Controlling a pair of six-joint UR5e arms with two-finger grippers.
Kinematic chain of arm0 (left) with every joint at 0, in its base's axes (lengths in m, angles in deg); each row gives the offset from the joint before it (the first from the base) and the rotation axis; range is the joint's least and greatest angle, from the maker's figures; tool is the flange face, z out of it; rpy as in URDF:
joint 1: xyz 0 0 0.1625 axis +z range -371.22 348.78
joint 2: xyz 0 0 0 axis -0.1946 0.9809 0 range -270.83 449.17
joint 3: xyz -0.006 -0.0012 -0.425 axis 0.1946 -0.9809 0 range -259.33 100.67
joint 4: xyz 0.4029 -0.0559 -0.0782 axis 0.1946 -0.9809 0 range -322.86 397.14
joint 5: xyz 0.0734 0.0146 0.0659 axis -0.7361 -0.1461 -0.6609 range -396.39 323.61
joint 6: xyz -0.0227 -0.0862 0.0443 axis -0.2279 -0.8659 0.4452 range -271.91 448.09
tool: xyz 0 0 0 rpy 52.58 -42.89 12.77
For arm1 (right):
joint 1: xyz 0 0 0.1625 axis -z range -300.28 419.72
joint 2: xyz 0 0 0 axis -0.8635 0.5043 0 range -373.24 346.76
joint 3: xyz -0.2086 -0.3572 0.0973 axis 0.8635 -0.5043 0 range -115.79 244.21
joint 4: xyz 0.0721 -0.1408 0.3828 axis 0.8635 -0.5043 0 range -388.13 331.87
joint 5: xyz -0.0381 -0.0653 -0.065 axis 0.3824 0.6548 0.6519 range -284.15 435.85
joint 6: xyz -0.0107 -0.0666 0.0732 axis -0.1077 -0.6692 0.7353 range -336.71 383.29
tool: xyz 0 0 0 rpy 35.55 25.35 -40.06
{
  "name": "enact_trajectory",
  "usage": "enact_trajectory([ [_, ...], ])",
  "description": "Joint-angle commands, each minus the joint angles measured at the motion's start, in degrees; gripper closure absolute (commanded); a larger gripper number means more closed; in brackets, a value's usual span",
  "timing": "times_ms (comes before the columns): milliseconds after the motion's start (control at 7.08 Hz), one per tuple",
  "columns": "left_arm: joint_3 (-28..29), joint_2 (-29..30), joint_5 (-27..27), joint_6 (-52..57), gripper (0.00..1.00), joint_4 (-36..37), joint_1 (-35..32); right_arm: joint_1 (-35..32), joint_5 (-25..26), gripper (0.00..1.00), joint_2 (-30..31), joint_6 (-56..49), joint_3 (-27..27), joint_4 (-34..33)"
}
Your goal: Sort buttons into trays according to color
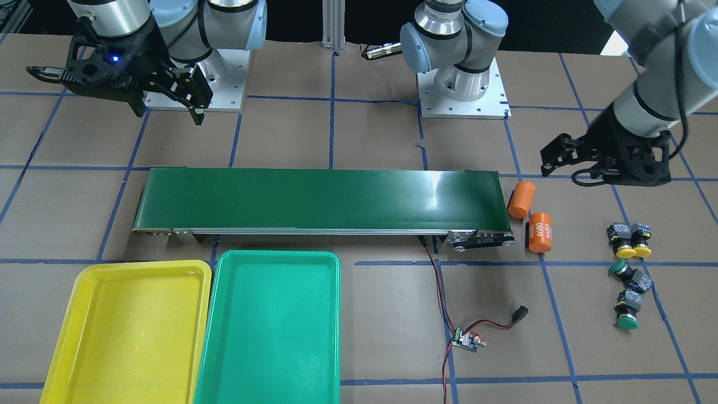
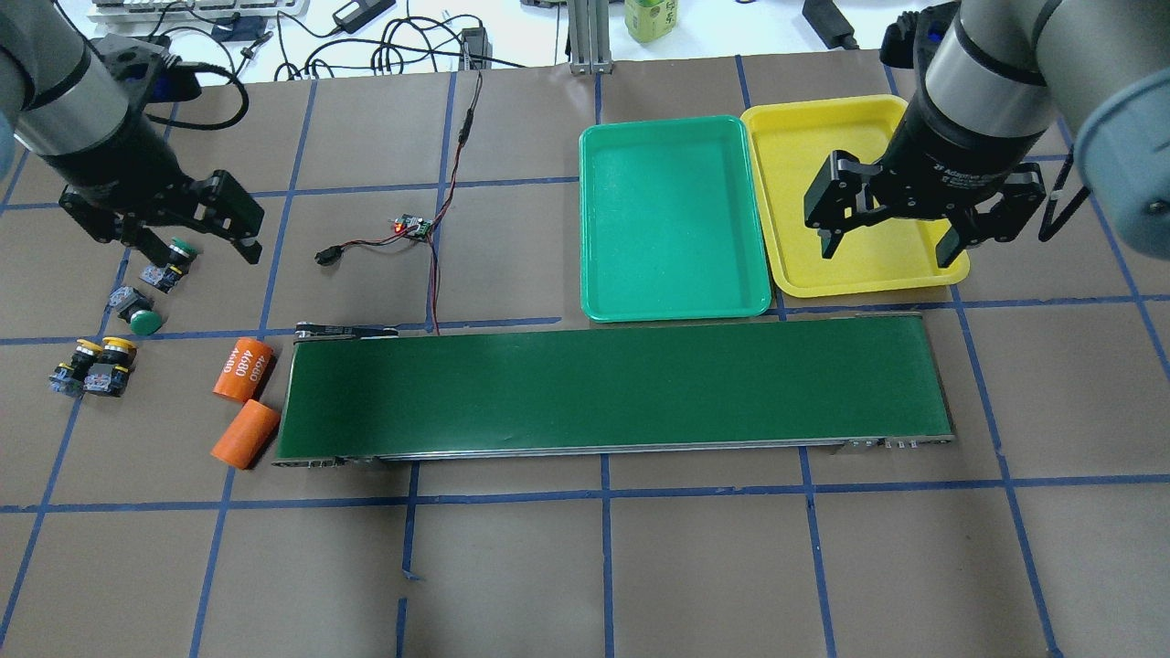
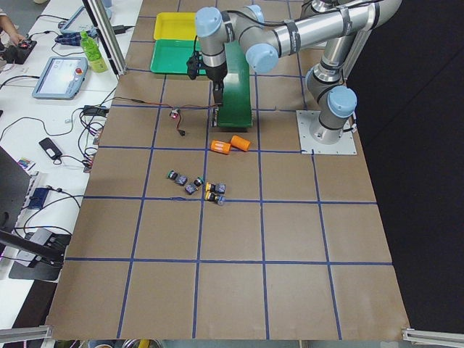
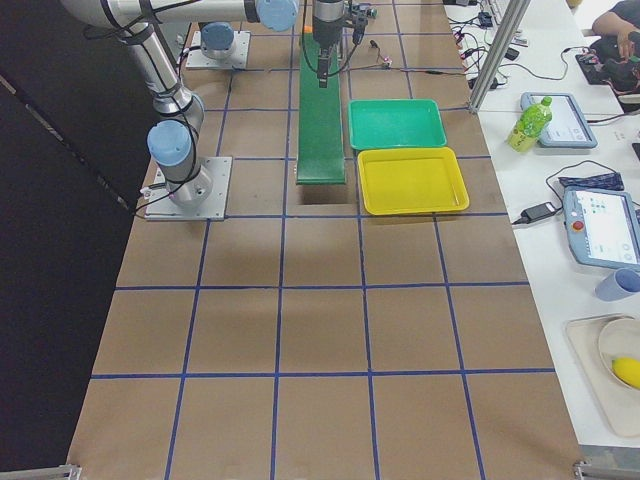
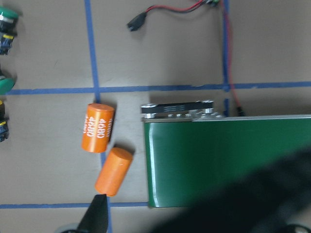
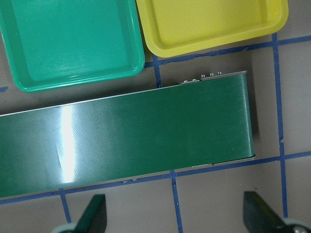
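Observation:
Two yellow-capped buttons (image 2: 94, 361) lie side by side on the table at the left, with two green-capped buttons (image 2: 139, 313) just beyond them. They also show in the front view, the yellow ones (image 1: 629, 242) and the green ones (image 1: 625, 272). My left gripper (image 2: 194, 239) is open and empty, hovering near the belt's left end. The green tray (image 2: 672, 219) and the yellow tray (image 2: 786, 183) lie side by side, both empty. My right gripper (image 2: 888, 251) is open and empty above the belt's right end.
A long dark-green conveyor belt (image 2: 612, 393) runs across the middle of the table. Two orange cylinders marked 4680 (image 2: 244, 370) lie at its left end, near the buttons. A small circuit board with red and black wires (image 2: 413, 227) lies beyond the belt.

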Motion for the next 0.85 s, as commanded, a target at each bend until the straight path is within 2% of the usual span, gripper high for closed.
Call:
enact_trajectory([
  [0, -13.77, 1.32, 0.16, 10.68, 0.0, 14.48, 10.19, 0.0, 0.08, 0.0, -0.08, -0.23, 0.0, 0.18],
  [141, -22.72, 1.85, -0.01, 12.19, 0.0, 27.64, 10.56, 0.0, 0.17, 0.0, -0.17, -0.32, 0.0, 0.26],
  [282, -27.34, 1.86, 0.33, 16.64, 0.0, 34.56, 10.56, 0.0, 0.08, 0.0, -0.17, -0.58, 0.0, 0.0],
  [565, -28.52, 1.86, 0.34, 24.03, 0.0, 33.93, 10.56, 0.0, -0.01, 0.0, 0.0, -0.06, 0.0, 0.18],
  [706, -29.05, 2.2, 3.9, 25.73, 0.0, 31.66, 10.56, 0.0, 0.08, 0.0, 0.0, 0.03, 0.0, 0.18],
])
